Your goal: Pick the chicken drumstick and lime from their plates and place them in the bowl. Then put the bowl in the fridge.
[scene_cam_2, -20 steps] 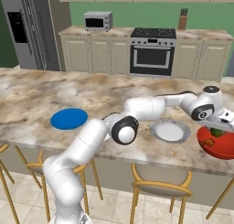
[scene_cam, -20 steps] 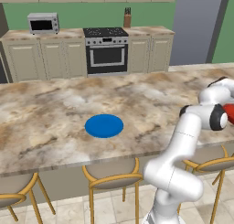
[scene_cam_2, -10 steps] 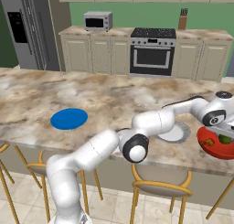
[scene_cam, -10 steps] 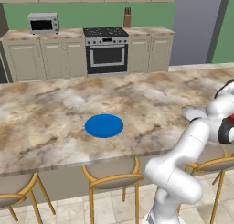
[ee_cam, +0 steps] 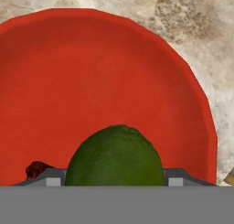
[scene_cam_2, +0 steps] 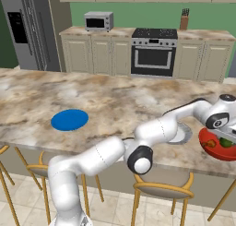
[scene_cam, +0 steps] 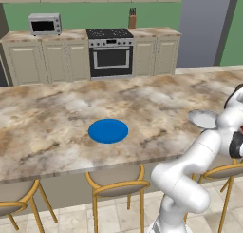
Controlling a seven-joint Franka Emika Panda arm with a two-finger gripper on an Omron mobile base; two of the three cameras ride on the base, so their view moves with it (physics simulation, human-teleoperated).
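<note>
A long marbled island counter point(scene_cam_2: 92, 100) in beige and brown runs across the kitchen, with wooden stools point(scene_cam: 116, 182) tucked under its near edge. Behind it stand cream cabinets against a green wall, a steel oven point(scene_cam_2: 153, 54) at 12 o'clock, a microwave point(scene_cam_2: 98, 21) to its left, a knife block point(scene_cam_2: 185, 21) to its right, and the grey fridge point(scene_cam_2: 25, 29) at 10 o'clock in the right base view. A blue plate point(scene_cam_2: 69, 120) lies flat and bare at about 9 o'clock on the counter; a grey plate point(scene_cam: 203, 118), partly behind the arm, sits well apart from it toward 3 o'clock. Just beside that plate, at the counter's right end, is the red bowl point(scene_cam_2: 217, 145). In the hand view the gripper point(ee_cam: 117, 177) hangs over the bowl with the lime point(ee_cam: 116, 158) between its fingers point(ee_cam: 177, 175); the jaws stand fairly wide, seemingly clasping the round fruit, which has no long axis to tell. A small brown bit of the drumstick point(ee_cam: 36, 169) shows at 8 o'clock inside the bowl; which way it points cannot be told.
</note>
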